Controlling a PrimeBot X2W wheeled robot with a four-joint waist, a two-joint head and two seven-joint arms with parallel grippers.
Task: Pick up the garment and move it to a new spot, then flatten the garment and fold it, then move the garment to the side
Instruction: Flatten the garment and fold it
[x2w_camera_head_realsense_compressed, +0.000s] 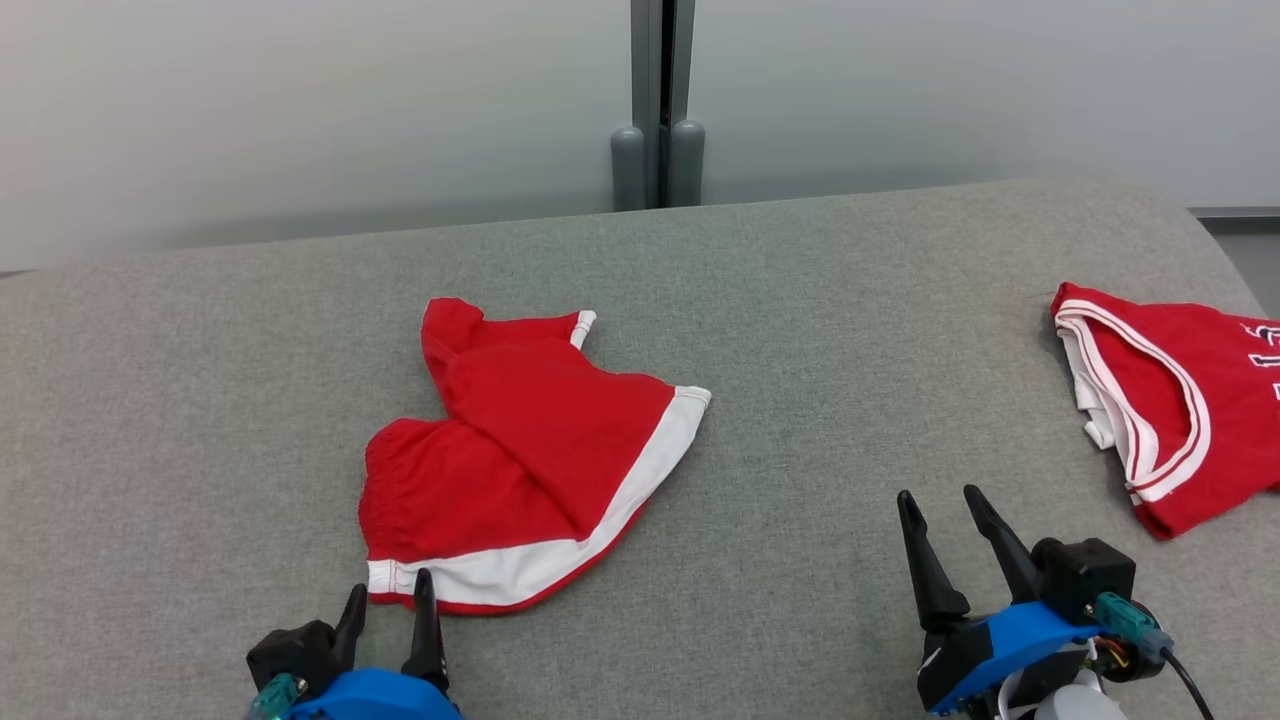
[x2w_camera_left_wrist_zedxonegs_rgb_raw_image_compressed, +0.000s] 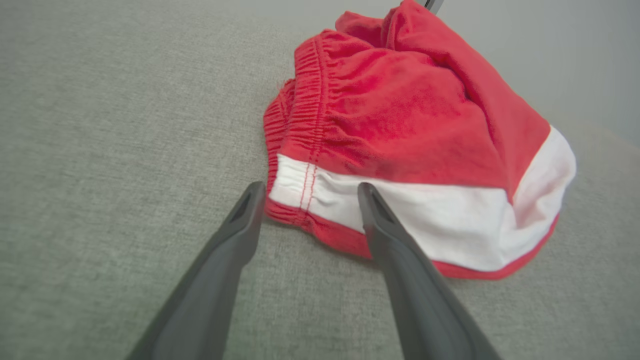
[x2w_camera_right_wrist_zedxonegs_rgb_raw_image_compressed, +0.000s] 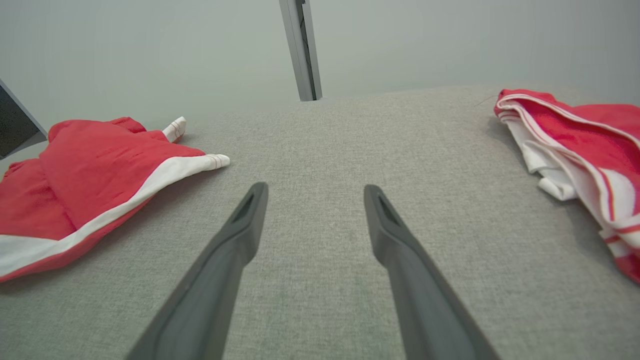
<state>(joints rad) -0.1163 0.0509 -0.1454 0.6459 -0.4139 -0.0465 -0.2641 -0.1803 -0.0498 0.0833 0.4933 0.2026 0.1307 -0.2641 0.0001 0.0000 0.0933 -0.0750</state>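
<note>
Two red garments lie on a grey fabric-covered worktop (x2w_camera_head_realsense_compressed: 800, 350), well apart. The task's garment, a pair of red shorts (x2w_camera_head_realsense_compressed: 530, 460) with white trim, sits left of centre towards the near edge. It is doubled over on itself, with its gathered elastic waistband to the left and a broad white band running along the near and right edges. A red jersey (x2w_camera_head_realsense_compressed: 1170, 400) with white-and-red striped trim lies rumpled at the far right of the worktop, partly cut off by the frame.

The left claw (x2w_camera_head_realsense_compressed: 390, 585) is at the near left, its two dark fingers spread apart and gripping nothing. Its tips are just at the shorts' near corner, where waistband and white band meet. Whether a fingertip touches the cloth cannot be told.

The right claw (x2w_camera_head_realsense_compressed: 938, 497) is at the near right over bare fabric, between the two garments. Its fingers are likewise parted and empty.

A pale wall with a grey upright post (x2w_camera_head_realsense_compressed: 657, 100) stands behind the far edge.
</note>
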